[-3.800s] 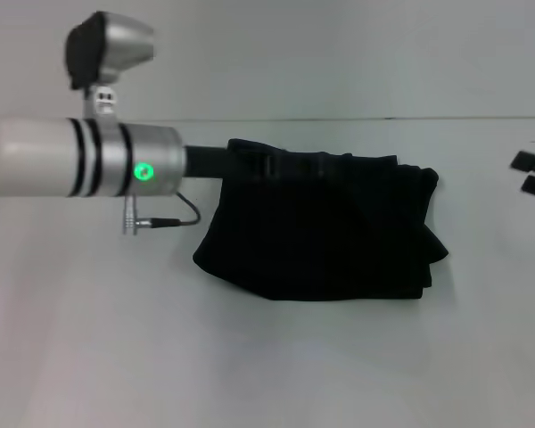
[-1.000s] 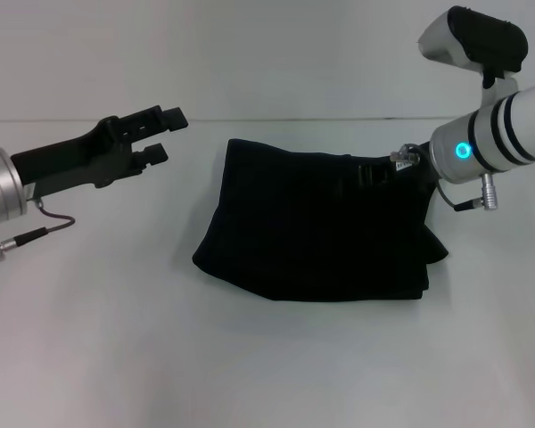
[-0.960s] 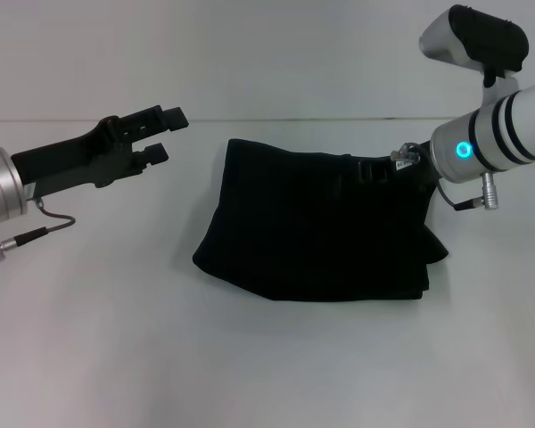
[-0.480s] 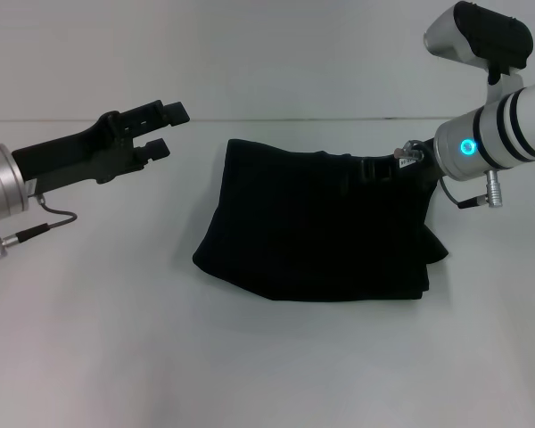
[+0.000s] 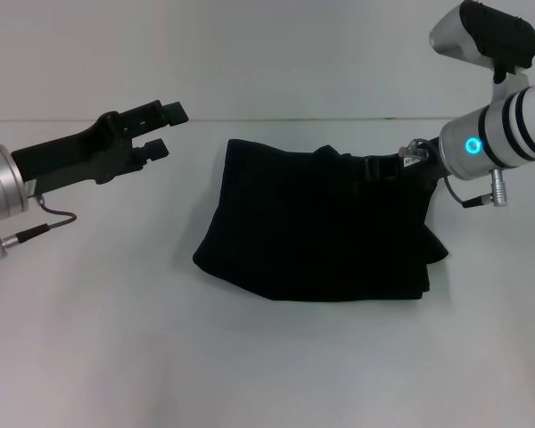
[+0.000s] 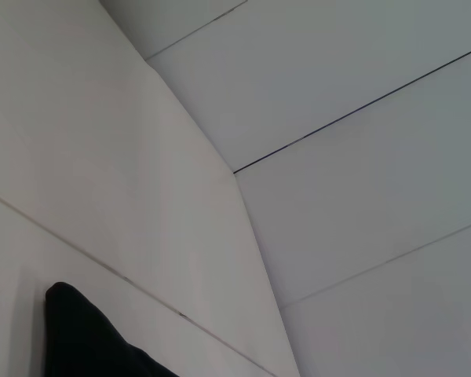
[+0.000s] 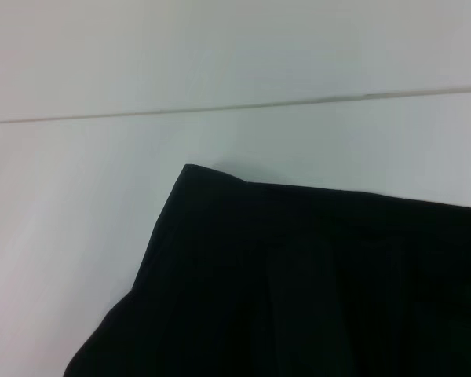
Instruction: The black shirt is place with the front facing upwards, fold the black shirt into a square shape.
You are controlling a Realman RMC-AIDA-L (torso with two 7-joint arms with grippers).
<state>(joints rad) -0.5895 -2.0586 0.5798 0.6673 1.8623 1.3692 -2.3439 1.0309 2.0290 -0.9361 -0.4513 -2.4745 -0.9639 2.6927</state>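
Black shirt (image 5: 316, 227) lies folded nearly square under the closing right gripper (image 5: 383, 168), grip unclear; left gripper (image 5: 160, 132) hovers spread alongside.

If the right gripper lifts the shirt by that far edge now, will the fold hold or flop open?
Probably flops: the shirt is soft cloth, with rounded, sagging edges. The layers look loose at its right side, so they may slide apart. The right gripper is at one point only, so the rest would likely droop.
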